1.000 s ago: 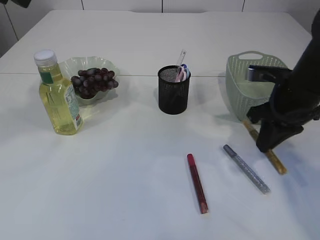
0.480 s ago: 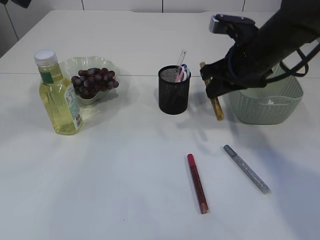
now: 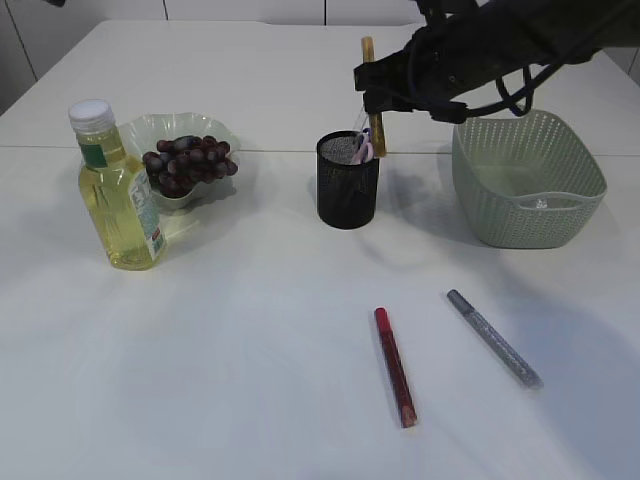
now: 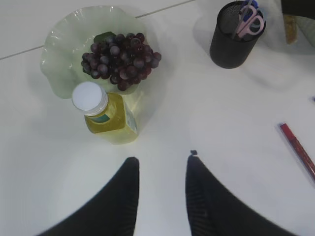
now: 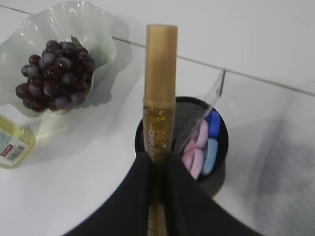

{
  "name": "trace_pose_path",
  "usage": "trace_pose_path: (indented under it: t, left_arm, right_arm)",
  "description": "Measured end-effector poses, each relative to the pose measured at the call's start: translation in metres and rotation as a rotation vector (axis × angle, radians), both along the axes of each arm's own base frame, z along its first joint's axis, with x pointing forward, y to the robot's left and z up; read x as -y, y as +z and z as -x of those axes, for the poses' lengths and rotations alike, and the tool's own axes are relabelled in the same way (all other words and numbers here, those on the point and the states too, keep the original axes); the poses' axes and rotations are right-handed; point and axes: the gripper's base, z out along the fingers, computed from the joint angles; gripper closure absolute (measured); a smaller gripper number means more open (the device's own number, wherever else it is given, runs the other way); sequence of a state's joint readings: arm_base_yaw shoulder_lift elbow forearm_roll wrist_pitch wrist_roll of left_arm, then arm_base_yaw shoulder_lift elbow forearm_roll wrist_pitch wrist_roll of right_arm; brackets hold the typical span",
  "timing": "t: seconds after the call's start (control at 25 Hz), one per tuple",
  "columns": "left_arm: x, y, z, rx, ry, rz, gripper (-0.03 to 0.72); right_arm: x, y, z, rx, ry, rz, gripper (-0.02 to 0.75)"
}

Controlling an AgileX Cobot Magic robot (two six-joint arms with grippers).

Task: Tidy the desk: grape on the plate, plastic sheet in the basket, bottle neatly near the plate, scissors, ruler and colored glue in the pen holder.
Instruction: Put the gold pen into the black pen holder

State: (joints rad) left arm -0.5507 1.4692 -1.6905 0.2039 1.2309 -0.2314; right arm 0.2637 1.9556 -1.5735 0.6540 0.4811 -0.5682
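My right gripper (image 3: 374, 92) (image 5: 157, 158) is shut on a gold glitter glue (image 3: 371, 70) (image 5: 160, 73), held upright just above the black mesh pen holder (image 3: 347, 195) (image 5: 220, 182). Scissors (image 3: 363, 148) (image 5: 203, 147) and a clear ruler (image 3: 361, 112) (image 5: 212, 96) stand in the holder. Red glue (image 3: 394, 366) and silver glue (image 3: 493, 338) lie on the table in front. Grapes (image 3: 187, 160) rest on the green plate (image 3: 150, 130), the bottle (image 3: 118, 200) beside it. My left gripper (image 4: 160, 160) hangs open above the table near the bottle (image 4: 106, 115). The plastic sheet is out of view.
A pale green basket (image 3: 525, 185) stands at the right, under the right arm. The white table's back seam runs behind the plate and holder.
The right gripper lifted the gold glue from the table beside the basket and carried it up and left to above the pen holder. The left gripper has not moved.
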Motion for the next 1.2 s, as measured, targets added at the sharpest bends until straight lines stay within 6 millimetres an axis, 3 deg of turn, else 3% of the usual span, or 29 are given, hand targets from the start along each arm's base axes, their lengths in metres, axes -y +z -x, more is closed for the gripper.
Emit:
trace_pose_path:
  t: [0.16, 0.44, 0.76, 1.2]
  left_arm:
    - [0.001, 0.001, -0.001, 0.013, -0.003, 0.007, 0.449]
    - [0.001, 0.0, -0.003, 0.017, -0.001, 0.0, 0.449]
    - [0.001, -0.003, -0.006, 0.019, 0.004, -0.02, 0.449]
    - [0.001, -0.002, -0.007, 0.033, 0.006, -0.028, 0.449]
  right_arm:
    - [-0.015, -0.002, -0.016, 0.077, 0.025, -0.01, 0.679]
    - [-0.023, -0.013, -0.031, 0.194, -0.025, 0.017, 0.678]
    - [-0.034, -0.031, -0.037, 0.228, -0.061, 0.037, 0.678]
    - [-0.032, -0.031, -0.039, 0.246, -0.083, 0.036, 0.678]
